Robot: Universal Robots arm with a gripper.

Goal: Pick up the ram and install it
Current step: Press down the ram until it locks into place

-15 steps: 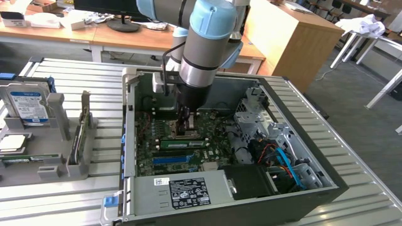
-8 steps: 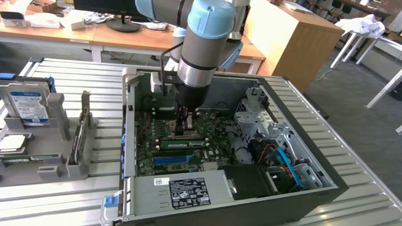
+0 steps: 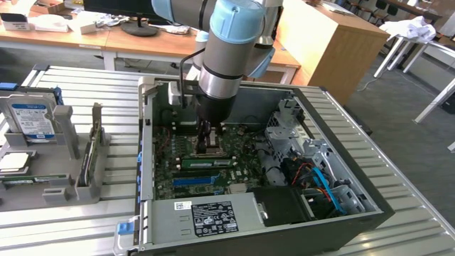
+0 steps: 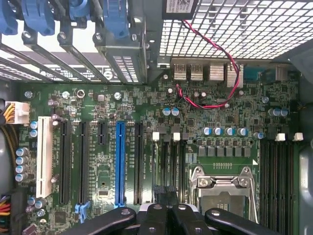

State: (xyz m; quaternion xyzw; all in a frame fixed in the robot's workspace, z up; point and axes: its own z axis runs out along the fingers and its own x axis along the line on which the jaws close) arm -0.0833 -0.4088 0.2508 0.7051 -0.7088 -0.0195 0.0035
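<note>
Your claw (image 3: 210, 140) is down inside the open computer case (image 3: 341, 149), above the motherboard (image 4: 146, 147); it is shut and empty. A ram (image 3: 208, 162) sits seated beside the claw. No board writing reads clearly.

matt green motherboard (image 4: 161, 147), seemingly perforated metal case (image 4: 244, 24)

The computer case (image 3: 334, 176) is sitting on the tabletop (image 3: 78, 224), the motherboard (image 3: 206, 165) lying inside it; a hard drive (image 3: 32, 120) is standing in a holder at the exterior view's left.
</note>
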